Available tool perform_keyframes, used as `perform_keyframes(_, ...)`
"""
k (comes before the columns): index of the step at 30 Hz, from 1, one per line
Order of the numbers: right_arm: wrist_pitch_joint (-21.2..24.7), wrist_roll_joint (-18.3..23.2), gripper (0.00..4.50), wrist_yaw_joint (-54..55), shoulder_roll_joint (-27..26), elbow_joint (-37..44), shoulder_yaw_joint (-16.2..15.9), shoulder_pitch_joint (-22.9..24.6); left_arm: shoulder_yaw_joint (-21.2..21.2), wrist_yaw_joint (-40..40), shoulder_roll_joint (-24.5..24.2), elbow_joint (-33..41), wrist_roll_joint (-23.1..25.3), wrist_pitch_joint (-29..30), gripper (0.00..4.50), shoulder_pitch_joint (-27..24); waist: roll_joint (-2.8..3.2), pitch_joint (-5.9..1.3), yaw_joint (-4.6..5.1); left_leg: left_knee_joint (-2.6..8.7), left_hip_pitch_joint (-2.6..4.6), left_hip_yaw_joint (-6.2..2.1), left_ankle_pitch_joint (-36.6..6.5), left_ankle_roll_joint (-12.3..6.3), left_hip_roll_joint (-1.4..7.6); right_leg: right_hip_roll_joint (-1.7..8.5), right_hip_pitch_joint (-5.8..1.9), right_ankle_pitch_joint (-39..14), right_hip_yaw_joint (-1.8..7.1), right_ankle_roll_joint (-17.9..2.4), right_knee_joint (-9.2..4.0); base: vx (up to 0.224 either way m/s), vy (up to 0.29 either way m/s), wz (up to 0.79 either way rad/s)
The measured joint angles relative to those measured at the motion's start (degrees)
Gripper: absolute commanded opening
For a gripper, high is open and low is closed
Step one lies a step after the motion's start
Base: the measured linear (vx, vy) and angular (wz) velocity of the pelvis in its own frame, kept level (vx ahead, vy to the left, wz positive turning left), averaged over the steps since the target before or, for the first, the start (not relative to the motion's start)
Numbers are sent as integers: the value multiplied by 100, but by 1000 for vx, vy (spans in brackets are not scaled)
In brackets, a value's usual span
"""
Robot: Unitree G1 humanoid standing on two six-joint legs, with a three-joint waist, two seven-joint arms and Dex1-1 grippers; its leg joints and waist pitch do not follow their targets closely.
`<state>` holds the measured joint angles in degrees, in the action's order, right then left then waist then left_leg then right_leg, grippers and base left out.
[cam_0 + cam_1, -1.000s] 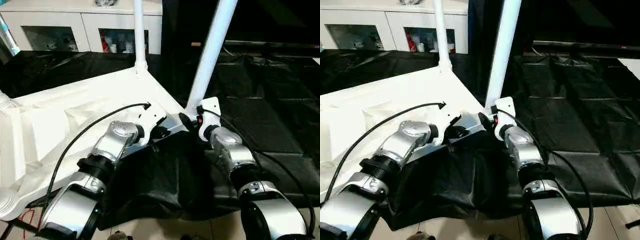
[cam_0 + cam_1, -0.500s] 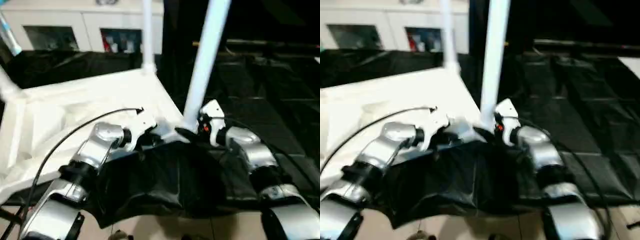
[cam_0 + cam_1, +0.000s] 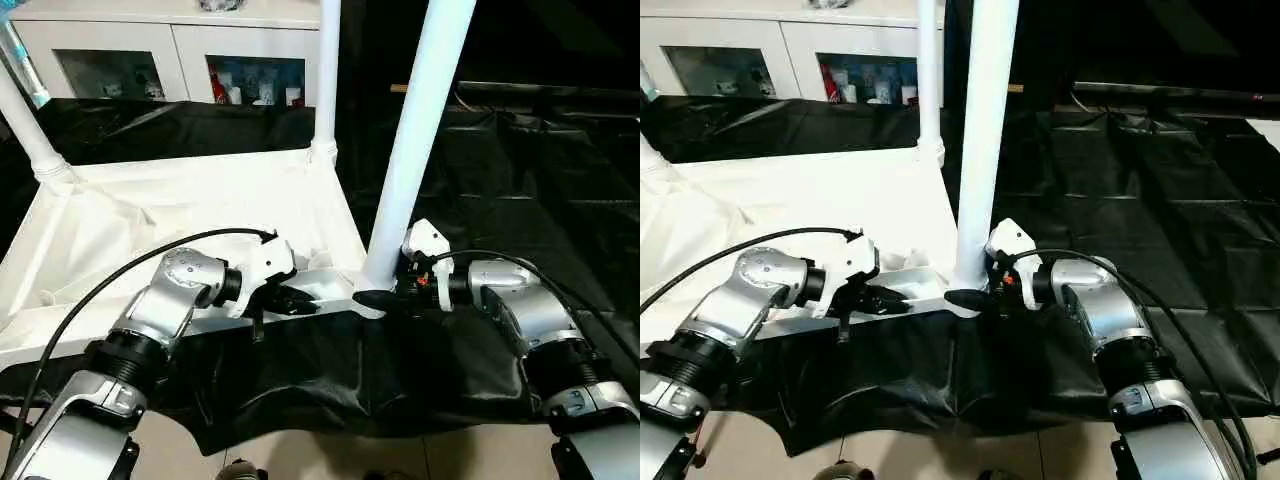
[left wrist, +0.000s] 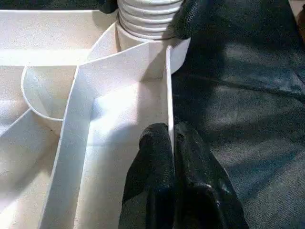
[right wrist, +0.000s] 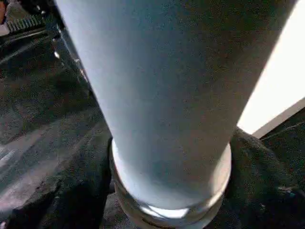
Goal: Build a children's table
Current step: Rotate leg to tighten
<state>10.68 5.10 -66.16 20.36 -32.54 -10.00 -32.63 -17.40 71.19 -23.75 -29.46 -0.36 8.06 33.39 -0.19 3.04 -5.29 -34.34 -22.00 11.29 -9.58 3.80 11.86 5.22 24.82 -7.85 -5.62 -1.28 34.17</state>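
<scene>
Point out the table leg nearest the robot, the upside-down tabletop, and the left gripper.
nearest leg (image 3: 420,130), left eye view, on its white shaft.
tabletop (image 3: 180,215), left eye view, on its ribbed underside.
left gripper (image 4: 172,143), left wrist view, fingertips pinching the tabletop's edge wall.

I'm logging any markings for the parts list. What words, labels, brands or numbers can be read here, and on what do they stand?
None can be read.
Tabletop and legs: plain white, no print or stamp visible.
Items behind the cabinet glass doors: colourful, possibly printed, but too small to read.
Black sheet: no markings.
</scene>
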Motion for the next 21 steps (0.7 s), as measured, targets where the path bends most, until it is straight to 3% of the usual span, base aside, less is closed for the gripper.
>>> perform_keyframes(8, 0, -9, 278, 224, -140, 37, 67, 98, -1, -176, 77, -50, 19, -2, 0, 3, 0, 0, -9, 0, 2, 0, 0, 0, 0, 0, -1, 1, 0, -1, 0, 0, 0, 0)
perform_keyframes(16, -204, -26, 277, 2881, -1223, -874, 980, -152, 226, -1676, 825, -795, 245, 455, 0, 503, -6, 1, 58, -11, 4, -1, 1, 0, -3, 1, 3, 4, 2, -2, 0, 0, 0, 0)
perform_keyframes(21, -349, -93, 276, 4566, -1755, -1522, 1331, -601, 361, -2483, 1311, -1239, 344, 694, 0, 822, -5, 1, 64, -9, 4, -1, 1, 1, -4, 1, 3, 8, 2, -2, 1, 0, 0, 0)
